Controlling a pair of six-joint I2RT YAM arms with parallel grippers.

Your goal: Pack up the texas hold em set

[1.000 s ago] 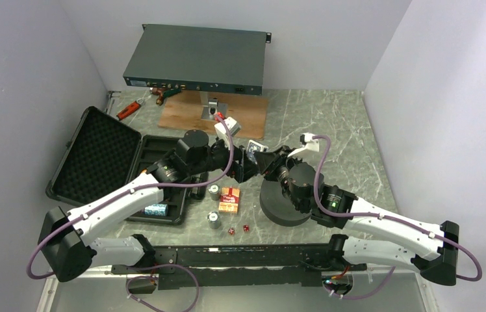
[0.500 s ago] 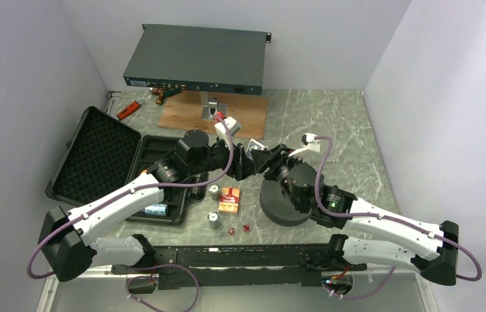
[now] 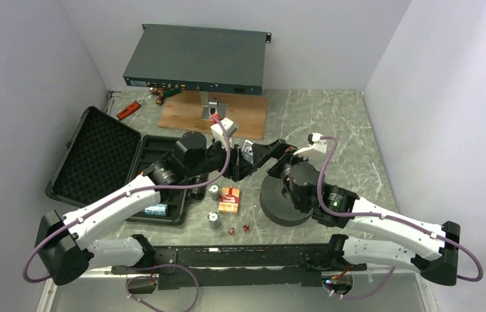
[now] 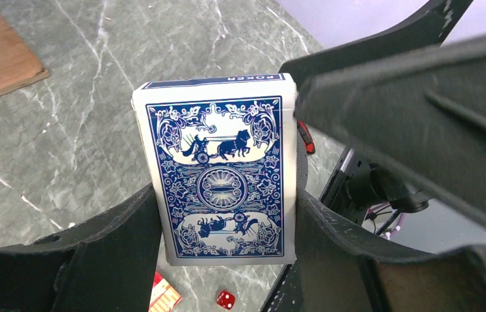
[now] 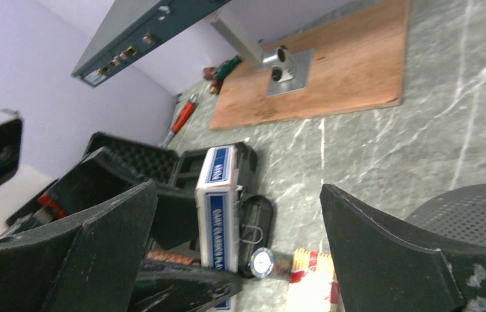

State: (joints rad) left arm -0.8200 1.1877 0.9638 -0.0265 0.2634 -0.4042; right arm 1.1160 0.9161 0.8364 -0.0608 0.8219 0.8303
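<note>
A blue card deck box point(image 4: 221, 172) stands upright between the fingers of my left gripper point(image 4: 227, 201), which is shut on its two long edges above the table's middle point(image 3: 243, 159). My right gripper point(image 5: 238, 192) faces it with both fingers wide open and clear of the box point(image 5: 217, 208). The black case point(image 3: 97, 162) lies open at the left, foam lid folded back. A red deck box point(image 3: 229, 199), two chip stacks point(image 3: 214, 191) point(image 3: 214, 220) and two red dice point(image 3: 232, 231) lie on the table to the right of the case.
A thick dark foam ring point(image 3: 279, 205) sits under the right arm. A wooden board point(image 3: 214, 110) with a metal stand and a grey rack box point(image 3: 195, 60) stand at the back. Red-handled tools point(image 3: 130, 109) lie at the back left.
My left gripper closed onto the blue deck box. My right gripper, which held it before, opened wide and let go, drawing back slightly to the right.
</note>
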